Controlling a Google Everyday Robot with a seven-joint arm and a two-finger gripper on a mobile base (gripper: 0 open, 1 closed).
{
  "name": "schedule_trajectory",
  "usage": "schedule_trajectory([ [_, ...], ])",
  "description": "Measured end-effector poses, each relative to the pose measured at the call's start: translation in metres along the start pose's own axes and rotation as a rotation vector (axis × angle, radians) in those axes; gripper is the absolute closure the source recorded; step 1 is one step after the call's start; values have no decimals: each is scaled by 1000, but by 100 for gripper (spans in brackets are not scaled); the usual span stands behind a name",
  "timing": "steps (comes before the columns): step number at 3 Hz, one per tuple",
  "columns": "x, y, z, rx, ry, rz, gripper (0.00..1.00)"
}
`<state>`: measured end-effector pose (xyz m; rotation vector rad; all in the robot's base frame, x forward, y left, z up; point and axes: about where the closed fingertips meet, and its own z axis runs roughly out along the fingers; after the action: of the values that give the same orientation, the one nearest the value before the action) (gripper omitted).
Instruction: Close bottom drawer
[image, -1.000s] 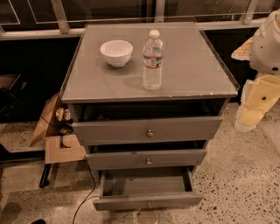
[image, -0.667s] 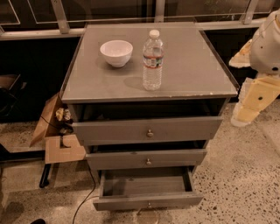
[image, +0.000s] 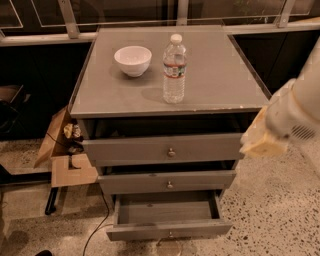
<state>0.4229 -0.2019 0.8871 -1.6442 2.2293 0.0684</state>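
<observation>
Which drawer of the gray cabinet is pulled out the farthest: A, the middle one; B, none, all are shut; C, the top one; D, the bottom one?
D: the bottom drawer sticks out far enough to show its inside, the top drawer and middle drawer barely; the end effector hovers at the picture's right, beside the top drawer.

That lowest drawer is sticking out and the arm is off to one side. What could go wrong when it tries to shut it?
1. The gripper hangs to the right of the cabinet, level with the top drawer and well above the bottom drawer. It could end up pushing the wrong front.
2. A hard shove might shake the cabinet and topple the upright water bottle standing beside the bowl.
</observation>
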Motion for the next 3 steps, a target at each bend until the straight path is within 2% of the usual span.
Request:
schedule_trajectory([
  [1,10,30,95,-103,-92,35,88],
  [2,15,41,183,-170,-197,75,100],
  [3,33,50,264,-246,-250,146,100],
])
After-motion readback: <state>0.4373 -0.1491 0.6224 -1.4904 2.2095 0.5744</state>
